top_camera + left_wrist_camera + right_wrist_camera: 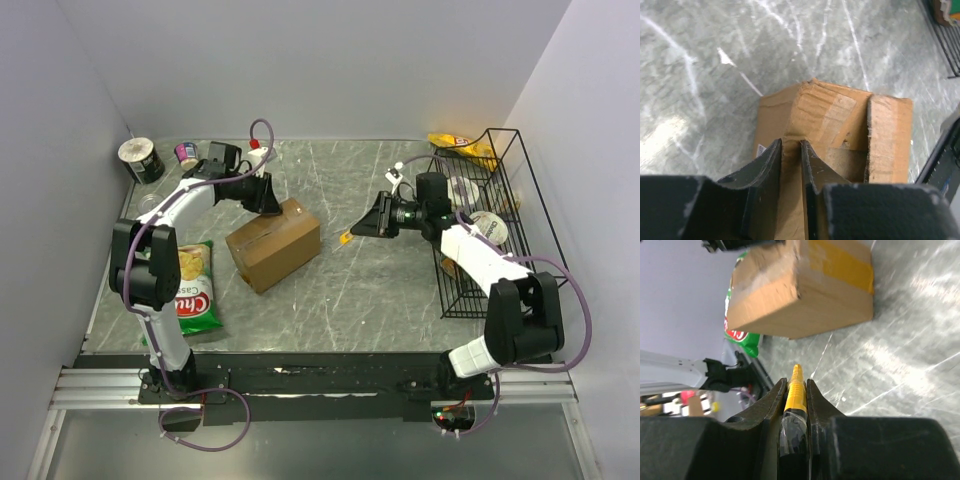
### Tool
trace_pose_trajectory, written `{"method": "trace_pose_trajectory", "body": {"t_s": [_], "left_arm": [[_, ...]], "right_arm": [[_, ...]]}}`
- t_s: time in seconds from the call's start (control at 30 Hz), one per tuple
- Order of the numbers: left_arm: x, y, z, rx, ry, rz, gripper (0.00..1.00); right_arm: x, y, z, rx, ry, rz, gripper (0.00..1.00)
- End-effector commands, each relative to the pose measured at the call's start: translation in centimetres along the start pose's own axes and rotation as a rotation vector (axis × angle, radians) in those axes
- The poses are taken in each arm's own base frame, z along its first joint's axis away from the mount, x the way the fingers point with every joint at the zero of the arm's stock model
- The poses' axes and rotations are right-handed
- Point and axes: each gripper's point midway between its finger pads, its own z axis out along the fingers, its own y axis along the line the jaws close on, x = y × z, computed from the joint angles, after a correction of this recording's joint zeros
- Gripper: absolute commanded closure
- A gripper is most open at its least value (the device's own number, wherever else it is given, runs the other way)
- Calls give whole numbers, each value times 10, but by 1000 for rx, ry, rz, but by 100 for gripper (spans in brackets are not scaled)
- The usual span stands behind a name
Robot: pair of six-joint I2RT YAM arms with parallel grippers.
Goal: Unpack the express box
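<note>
Box: The brown cardboard box (273, 243) sits left of centre on the grey marbled table (380, 290), turned at an angle, with a strip of glossy tape across its top. One top flap is bent upward and creased. Beside it a dark gap shows part of the inside.

Left gripper: The left gripper (790, 145) is at the box's far edge. Its two black fingers are drawn close together, and they appear to be pinching the raised flap, whose cardboard fills the narrow slit between them.

Right gripper: The right gripper (796, 384) hangs low over the table to the right of the box and apart from it. Its fingers are pressed against a yellow-and-black cutter (795, 395), whose yellow tip points toward the box's side.

Left edge: A green bag of chips (195, 290) lies flat near the left arm, close to the box's near corner but not touching it.

Far left corner: A paper noodle cup (140, 158) stands by the wall, with a small can (187, 154) just to its right.

Right edge: A black wire basket (460, 295) holds several packaged items that are too small to identify. A yellow packet (455, 142) lies at its far end.
</note>
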Motion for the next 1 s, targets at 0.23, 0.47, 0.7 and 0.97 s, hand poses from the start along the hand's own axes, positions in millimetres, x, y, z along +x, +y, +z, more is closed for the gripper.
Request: {"method": "trace_pose_trajectory", "body": {"t_s": [0.23, 0.47, 0.7, 0.97], "left_arm": [[-90, -51, -37, 97, -163, 177, 28], [-101, -4, -79, -181, -179, 212, 25], [-3, 61, -104, -408, 10, 137, 49], [56, 30, -85, -214, 123, 151, 62]], "right_arm": [[-63, 24, -21, 81, -154, -394, 100], [-42, 24, -16, 88, -63, -597, 100], [-16, 26, 14, 36, 57, -717, 100], [-65, 35, 76, 33, 29, -691, 100]]}}
